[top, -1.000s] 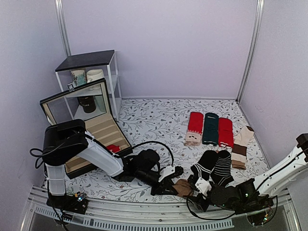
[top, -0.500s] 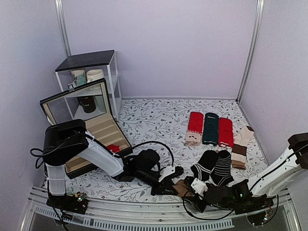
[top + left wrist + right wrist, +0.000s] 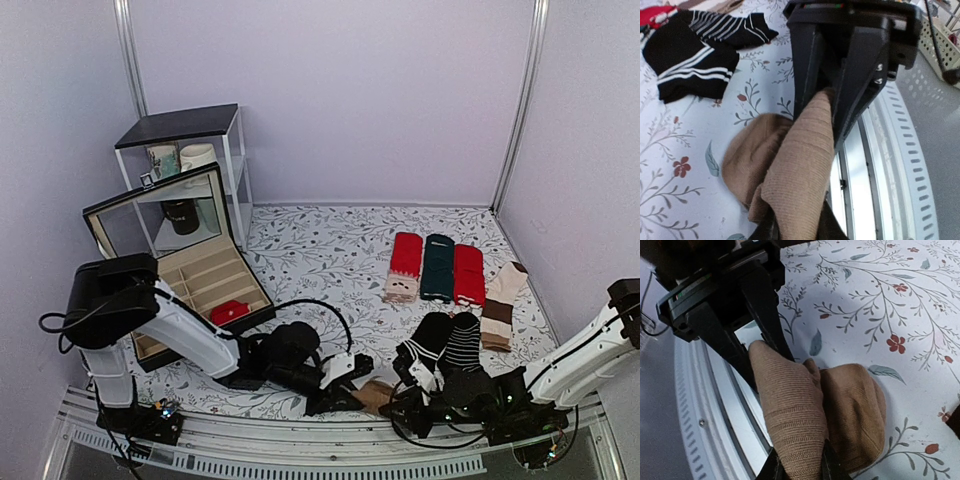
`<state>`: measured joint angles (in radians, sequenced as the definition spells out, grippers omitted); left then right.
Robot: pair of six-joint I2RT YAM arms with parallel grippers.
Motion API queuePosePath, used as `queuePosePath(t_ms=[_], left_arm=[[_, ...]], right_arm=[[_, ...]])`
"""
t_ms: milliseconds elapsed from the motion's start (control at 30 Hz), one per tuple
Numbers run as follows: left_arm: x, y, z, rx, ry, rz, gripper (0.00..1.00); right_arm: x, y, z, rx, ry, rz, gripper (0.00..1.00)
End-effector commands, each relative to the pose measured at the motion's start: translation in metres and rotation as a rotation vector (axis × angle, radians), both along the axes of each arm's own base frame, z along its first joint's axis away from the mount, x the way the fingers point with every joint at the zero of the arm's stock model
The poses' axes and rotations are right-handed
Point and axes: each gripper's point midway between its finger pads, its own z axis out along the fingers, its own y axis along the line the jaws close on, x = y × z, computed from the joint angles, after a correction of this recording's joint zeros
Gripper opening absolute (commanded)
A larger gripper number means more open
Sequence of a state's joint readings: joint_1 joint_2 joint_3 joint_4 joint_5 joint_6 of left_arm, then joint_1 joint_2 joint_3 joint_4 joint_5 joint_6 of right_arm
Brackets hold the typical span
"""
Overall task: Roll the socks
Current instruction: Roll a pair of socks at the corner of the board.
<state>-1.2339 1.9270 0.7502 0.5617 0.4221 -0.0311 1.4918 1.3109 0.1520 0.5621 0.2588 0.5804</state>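
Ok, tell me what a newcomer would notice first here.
At the front centre, the left gripper and right gripper meet head-on, each pinching the bunched brown socks. After that, the open box at the left with a red bundle inside, and the sock row of red, green and red at the back right.

L gripper (image 3: 357, 390) & R gripper (image 3: 403, 400) nose-to-nose, both prob. clamped.
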Motion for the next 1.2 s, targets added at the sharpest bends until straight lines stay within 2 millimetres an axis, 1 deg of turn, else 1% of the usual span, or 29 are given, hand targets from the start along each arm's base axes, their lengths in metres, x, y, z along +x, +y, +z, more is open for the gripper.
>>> queuePosePath(t_ms=[0,33,67,167,233,267,300,367,400,433,467,500,533,633,767,833,867,900,933,967,1033,1100,1167], left_arm=[[0.015,0.032,0.003,0.066,-0.201,0.058,0.27],[0.015,0.027,0.014,0.025,-0.248,0.041,0.36],[0.016,0.023,0.021,0.0,-0.274,0.036,0.4],[0.016,0.016,0.022,-0.016,-0.304,0.012,0.4],[0.015,0.015,0.012,0.004,-0.288,0.001,0.41],[0.011,0.014,0.009,0.002,-0.271,-0.015,0.41],[0.007,0.014,0.01,-0.017,-0.265,-0.025,0.41],[-0.001,0.019,0.02,-0.076,-0.294,-0.023,0.43],[-0.004,0.022,0.026,-0.099,-0.318,-0.019,0.5],[-0.005,0.026,0.037,-0.127,-0.347,-0.012,0.65],[-0.006,0.029,0.043,-0.142,-0.37,-0.009,0.91],[-0.007,0.033,0.049,-0.158,-0.393,-0.015,0.98],[-0.008,0.036,0.054,-0.167,-0.416,-0.023,0.99],[-0.003,0.042,0.07,-0.186,-0.489,0.007,0.99],[0.015,0.06,0.098,-0.259,-0.571,0.148,0.99],[0.022,0.068,0.11,-0.303,-0.594,0.208,0.99],[0.023,0.072,0.115,-0.329,-0.593,0.231,0.99],[0.025,0.075,0.125,-0.375,-0.589,0.256,1.0],[0.025,0.078,0.129,-0.399,-0.571,0.27,1.0],[0.024,0.078,0.131,-0.408,-0.555,0.261,0.99],[0.004,0.071,0.125,-0.383,-0.516,0.127,1.0],[-0.006,0.063,0.114,-0.331,-0.469,0.046,0.92],[-0.02,0.059,0.098,-0.291,-0.422,-0.038,0.85]], right_arm=[[-0.005,-0.041,-0.044,-0.121,0.169,-0.068,0.15],[-0.007,-0.041,-0.048,-0.129,0.192,-0.073,0.15],[-0.008,-0.042,-0.051,-0.139,0.207,-0.076,0.15],[-0.011,-0.042,-0.064,-0.185,0.259,-0.086,0.14],[-0.014,-0.04,-0.073,-0.219,0.284,-0.083,0.14],[-0.017,-0.037,-0.076,-0.232,0.299,-0.075,0.14],[-0.019,-0.037,-0.082,-0.253,0.311,-0.069,0.14],[-0.023,-0.032,-0.087,-0.263,0.334,-0.052,0.14],[-0.025,-0.031,-0.089,-0.264,0.348,-0.044,0.14],[-0.027,-0.03,-0.09,-0.258,0.364,-0.037,0.14],[-0.028,-0.029,-0.09,-0.252,0.378,-0.029,0.14],[-0.03,-0.03,-0.092,-0.254,0.398,-0.024,0.14],[-0.032,-0.03,-0.094,-0.256,0.417,-0.02,0.14],[-0.036,-0.031,-0.098,-0.268,0.475,-0.006,0.14],[-0.036,-0.03,-0.099,-0.272,0.51,-0.013,0.13],[-0.036,-0.028,-0.097,-0.268,0.511,-0.015,0.13],[-0.035,-0.026,-0.097,-0.271,0.511,-0.016,0.13],[-0.035,-0.026,-0.097,-0.273,0.51,-0.016,0.13],[-0.034,-0.025,-0.096,-0.274,0.508,-0.015,0.13],[-0.034,-0.025,-0.096,-0.273,0.507,-0.015,0.13],[-0.032,-0.025,-0.095,-0.273,0.51,-0.02,0.13],[-0.032,-0.026,-0.095,-0.273,0.519,-0.021,0.13],[-0.032,-0.026,-0.096,-0.274,0.526,-0.022,0.13]])
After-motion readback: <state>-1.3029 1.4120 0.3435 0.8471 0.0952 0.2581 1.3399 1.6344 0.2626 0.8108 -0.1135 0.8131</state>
